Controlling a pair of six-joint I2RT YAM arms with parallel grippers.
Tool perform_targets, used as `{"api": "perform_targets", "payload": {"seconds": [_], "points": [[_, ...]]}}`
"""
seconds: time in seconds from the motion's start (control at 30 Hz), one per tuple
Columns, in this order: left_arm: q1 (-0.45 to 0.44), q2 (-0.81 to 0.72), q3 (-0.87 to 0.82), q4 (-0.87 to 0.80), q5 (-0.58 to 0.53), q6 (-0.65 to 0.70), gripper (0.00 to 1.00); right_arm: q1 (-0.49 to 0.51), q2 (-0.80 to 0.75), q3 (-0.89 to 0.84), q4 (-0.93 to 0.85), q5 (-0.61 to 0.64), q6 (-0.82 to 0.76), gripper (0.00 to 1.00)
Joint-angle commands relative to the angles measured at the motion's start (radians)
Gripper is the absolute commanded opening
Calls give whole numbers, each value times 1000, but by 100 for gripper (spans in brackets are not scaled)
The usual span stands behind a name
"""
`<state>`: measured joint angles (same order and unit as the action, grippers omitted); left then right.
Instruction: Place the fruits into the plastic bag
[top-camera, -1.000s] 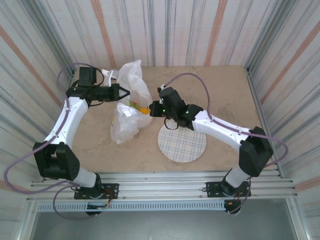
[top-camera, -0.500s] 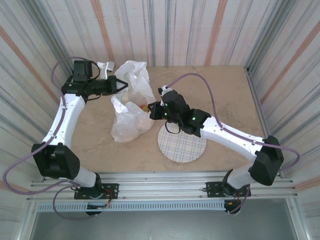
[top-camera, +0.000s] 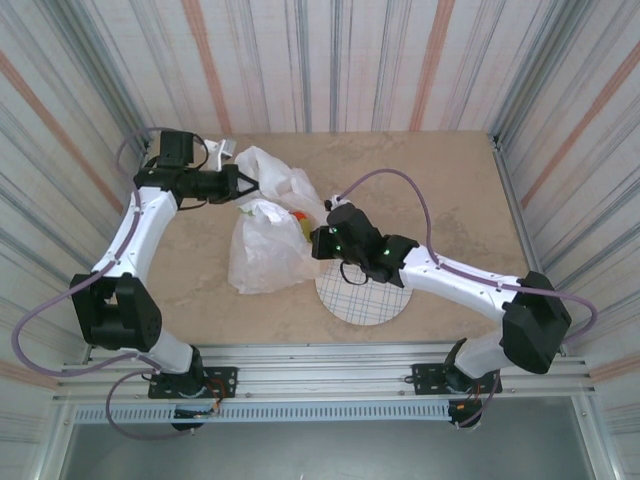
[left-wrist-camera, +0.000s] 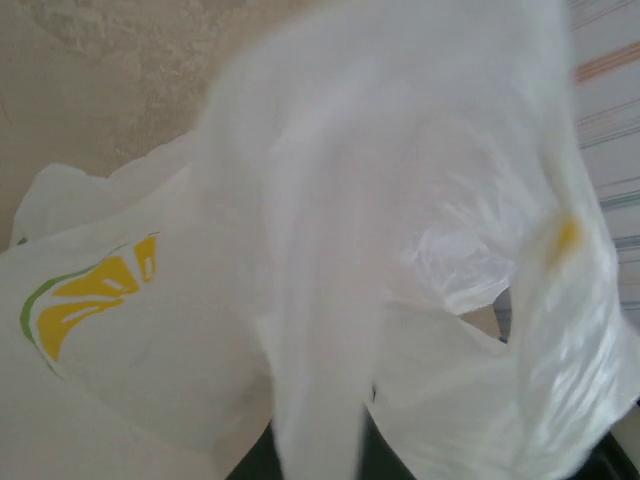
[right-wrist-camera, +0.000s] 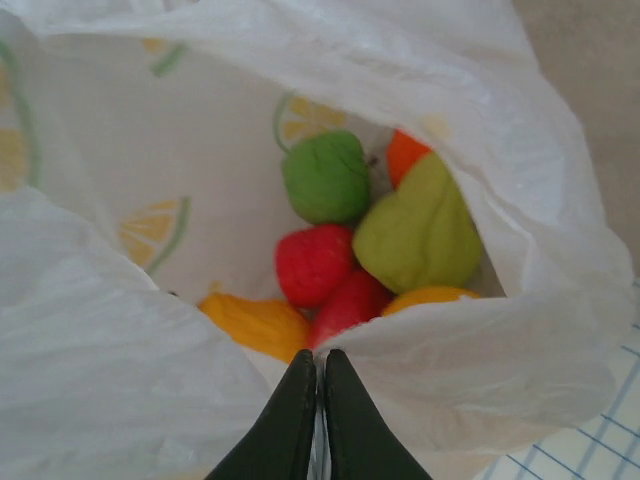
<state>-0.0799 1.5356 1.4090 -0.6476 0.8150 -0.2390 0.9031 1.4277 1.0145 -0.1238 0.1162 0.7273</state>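
The plastic bag (top-camera: 262, 248) lies crumpled left of centre on the table, its mouth held open between both arms. My left gripper (top-camera: 246, 185) is shut on the bag's upper far edge, where a strip of white plastic (left-wrist-camera: 320, 330) runs down between its dark fingers (left-wrist-camera: 252, 462). My right gripper (top-camera: 318, 243) is shut on the bag's near rim (right-wrist-camera: 450, 350). Inside the bag lie a green apple (right-wrist-camera: 325, 177), a green pear (right-wrist-camera: 418, 228), a strawberry (right-wrist-camera: 313, 262), a red apple (right-wrist-camera: 350, 305), two oranges (right-wrist-camera: 255, 322) and a small orange-red fruit (right-wrist-camera: 405, 155).
The round white grid-lined plate (top-camera: 372, 298) lies bare on the table just right of the bag, under my right wrist. Striped walls close in the table on three sides. Open tabletop (top-camera: 440, 190) stretches to the right and back.
My right gripper has drawn the bag's rim toward the near right, over the plate's edge. My left gripper has barely moved, still holding, and the bag has spread lower.
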Motion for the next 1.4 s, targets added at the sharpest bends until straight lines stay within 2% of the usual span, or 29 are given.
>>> {"api": "perform_targets", "payload": {"seconds": [0.0,0.37,0.57,0.7,0.8,0.97,1.37], "points": [[-6,-25,-8,-8,16,27,0,-8,0,-19,-43,13,14,14],[6,-25,13,16,54,13,0,-59,-161,15,-297,43,-130,59],[11,-26,7,25,55,13,0,-168,-233,-24,-418,38,-196,81],[11,-23,3,32,56,10,0,-253,-183,-26,-445,-16,-354,98],[12,-21,4,35,58,9,0,-286,-110,-10,-468,-20,-493,99],[17,-23,-8,51,59,4,0,-299,-4,-5,-439,48,-651,99],[29,-19,-21,68,72,-2,0,-324,230,46,-338,67,-775,99]]}}
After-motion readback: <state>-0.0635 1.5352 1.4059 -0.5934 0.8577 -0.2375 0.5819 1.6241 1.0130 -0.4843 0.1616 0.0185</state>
